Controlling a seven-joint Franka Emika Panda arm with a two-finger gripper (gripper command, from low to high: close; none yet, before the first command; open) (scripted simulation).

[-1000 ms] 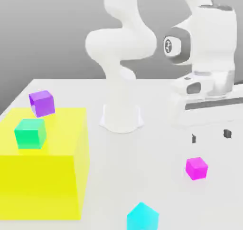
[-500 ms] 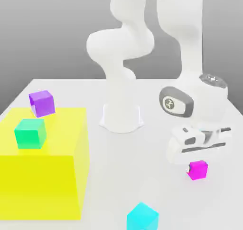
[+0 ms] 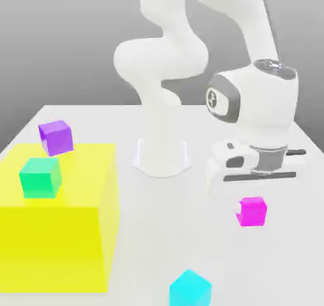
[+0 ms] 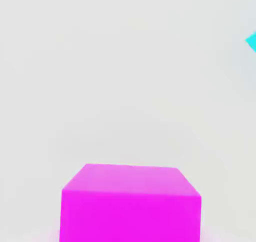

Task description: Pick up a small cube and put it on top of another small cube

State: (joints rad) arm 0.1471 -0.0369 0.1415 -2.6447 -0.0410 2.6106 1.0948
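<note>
1. And the tool (image 3: 252, 210) is clamped on the pink cube (image 3: 254, 212), holding it below the hand, over towards the exterior view's right!
2. Here's the danger: the grip may be off-centre, and a cube that twists between the pads would come down crooked on its partner.
3. Which partner, though? If it's the green cube (image 3: 40, 178), up on the yellow block (image 3: 50, 235), too low a carry could clip the block's edge.
4. The cyan cube (image 3: 190, 291), out on the desk (image 3: 145, 235), sits turned, a corner towards the arm; misjudge that angle and the corners overhang.
5. Let go too high or off to one side, and the pink cube could bounce or slide off.
6. Now the looks: flat, plain faces, crisp edges, no visible grain; the purple cube (image 3: 56, 138) tilted, the block big and boxy, the desk smooth and pale.
</note>
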